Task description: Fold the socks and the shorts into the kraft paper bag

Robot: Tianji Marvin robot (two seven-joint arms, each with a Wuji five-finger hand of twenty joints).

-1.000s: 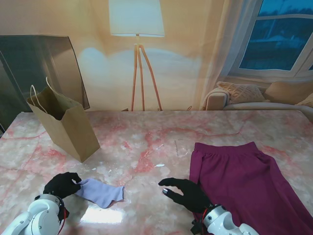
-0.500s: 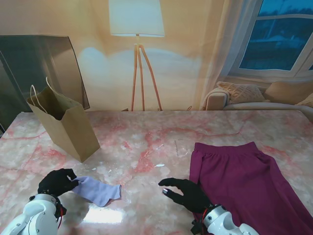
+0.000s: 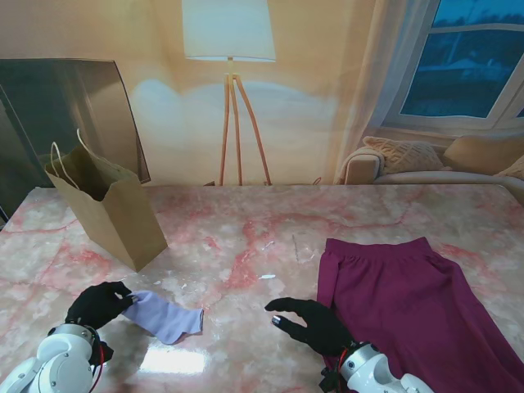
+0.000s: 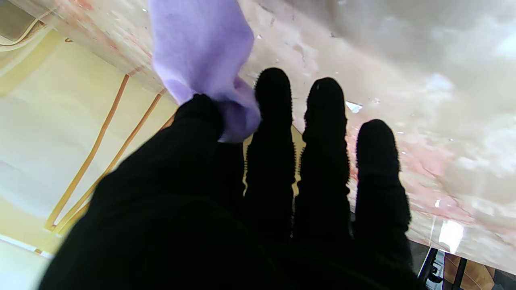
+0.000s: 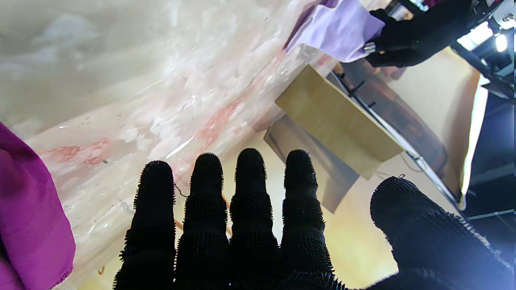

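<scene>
Sock (image 3: 166, 316): lavender, left end held up off the marble table (image 3: 246, 237), the rest reaching down to it, at the near left – long axis running left to right, far end angled slightly nearer to me.
Sock's held end: toward the left hand (image 3: 100, 304), bunched between thumb and index finger (image 4: 201, 121); other three fingers stretched out alongside, off the cloth.
Left hand: clamped on the sock's left tip.
Right hand (image 3: 315, 323): fingers spread, nothing in it – hovering just beside the shorts' left edge.
Shorts (image 3: 409, 311): magenta, spread flat at the near right, waistband farther from me.
Kraft paper bag (image 3: 115, 214): upright, mouth open, farther back on the left, well apart from the sock.
</scene>
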